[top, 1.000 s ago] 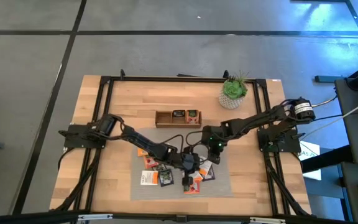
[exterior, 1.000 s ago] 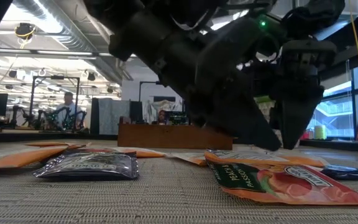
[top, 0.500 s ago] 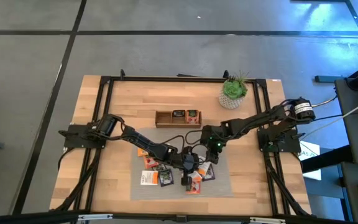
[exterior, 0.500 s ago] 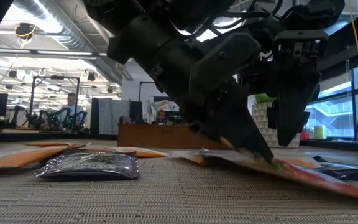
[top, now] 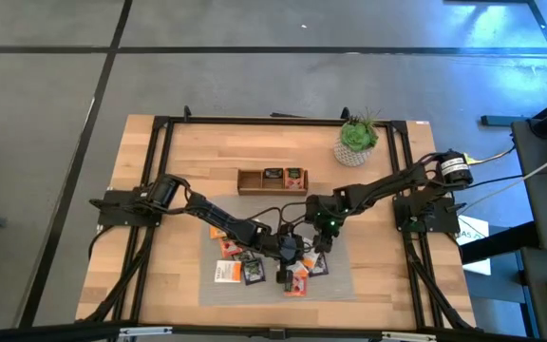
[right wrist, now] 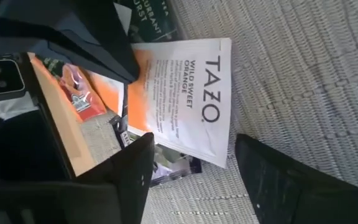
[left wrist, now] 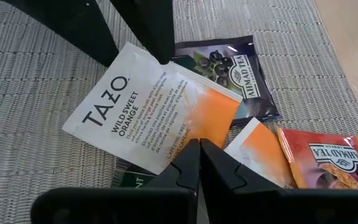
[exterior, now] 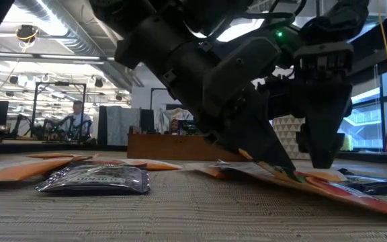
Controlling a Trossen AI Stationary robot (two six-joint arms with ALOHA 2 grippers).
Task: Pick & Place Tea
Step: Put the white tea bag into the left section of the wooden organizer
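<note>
Now the left gripper (left wrist: 197,163) sits low in the middle of the high view, over the grey woven mat (top: 335,285). Its two dark fingers are pressed together on the edge of a flat white and orange paper tea sachet (left wrist: 151,121), pushing that edge down. The right gripper (right wrist: 191,180) is just beside it, fingers spread wide on either side of the same sachet, not touching it. More flat orange, black and white sachets (top: 235,271) lie scattered on the mat. A brown wooden tray (top: 251,180) stands higher in the frame, near a small green potted plant (top: 357,139) at the upper right.
</note>
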